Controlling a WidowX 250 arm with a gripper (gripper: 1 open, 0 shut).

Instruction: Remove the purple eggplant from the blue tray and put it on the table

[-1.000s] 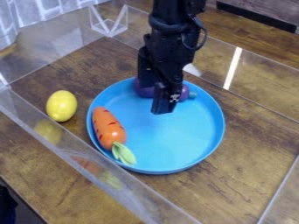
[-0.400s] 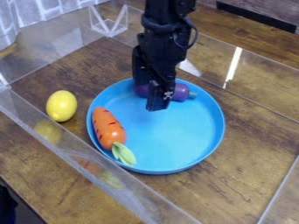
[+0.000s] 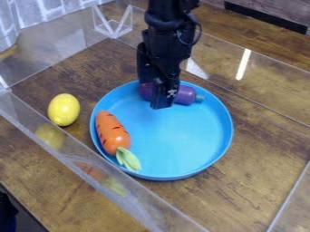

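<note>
Purple eggplant (image 3: 179, 93) lying crosswise in blue tray (image 3: 216, 145), far side, directly beneath end effector (image 3: 161, 98); long axis roughly left-right. End effector pointing down, jaws wide, gripping nothing yet.

Glossy plastic toys on a polished wooden table (image 3: 266, 63)

The table is dark brown plank wood with visible grain, its finish shiny enough to carry bright white glare streaks. On it, the blue tray (image 3: 206, 145) looks like smooth moulded plastic with a soft sheen. At the tray's far rim, the purple eggplant (image 3: 184, 93) is glossy and smooth. Inside the tray, the orange carrot (image 3: 111, 131) has a smooth, glossy plastic surface with matt green leaves. Left of the tray, the yellow lemon (image 3: 63, 110) looks smooth and faintly shiny. The tool (image 3: 160, 98) over the tray is matt black, hard-looking. Clear plastic sheeting (image 3: 54, 54) beyond the lemon is transparent and reflective.
</note>
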